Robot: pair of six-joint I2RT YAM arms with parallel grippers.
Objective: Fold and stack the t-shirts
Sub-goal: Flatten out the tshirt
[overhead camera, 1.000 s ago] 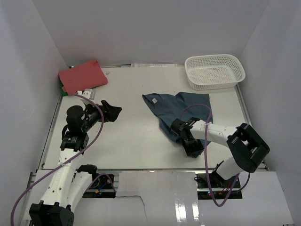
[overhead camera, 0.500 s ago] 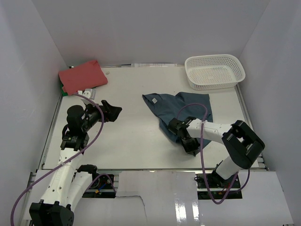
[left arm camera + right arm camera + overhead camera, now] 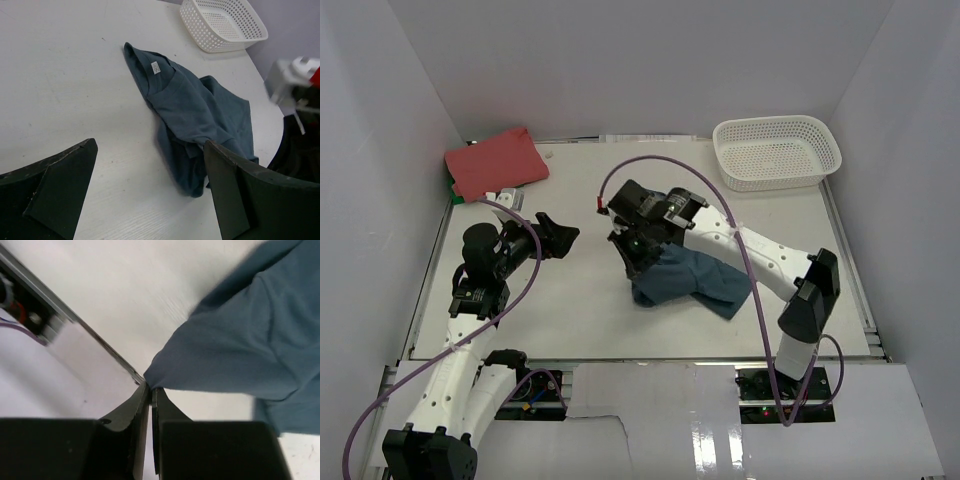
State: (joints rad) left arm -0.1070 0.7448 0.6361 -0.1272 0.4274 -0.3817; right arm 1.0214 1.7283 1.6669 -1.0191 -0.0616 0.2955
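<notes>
The dark teal t-shirt (image 3: 688, 276) sits bunched at the table's middle. My right gripper (image 3: 633, 246) is shut on one edge of it and holds that edge up over the shirt's left side. The right wrist view shows the jaws pressed together on a corner of the teal cloth (image 3: 240, 340), right gripper (image 3: 151, 386). The left wrist view shows the teal t-shirt (image 3: 195, 115) with its white neck label (image 3: 155, 67). The coral-red t-shirt (image 3: 496, 164) lies folded at the back left corner. My left gripper (image 3: 558, 238) (image 3: 150, 165) stands open to the left, holding nothing.
A white lattice basket (image 3: 777, 150) (image 3: 222, 22) stands at the back right. White walls close in the table on three sides. A purple cable (image 3: 650, 162) arcs above the right arm. A metal rail (image 3: 75, 320) runs along the table's edge.
My right gripper shut on the teal shirt's near edge and swung up and to the back left, dragging the cloth over itself into a bunch. The left arm stayed still.
</notes>
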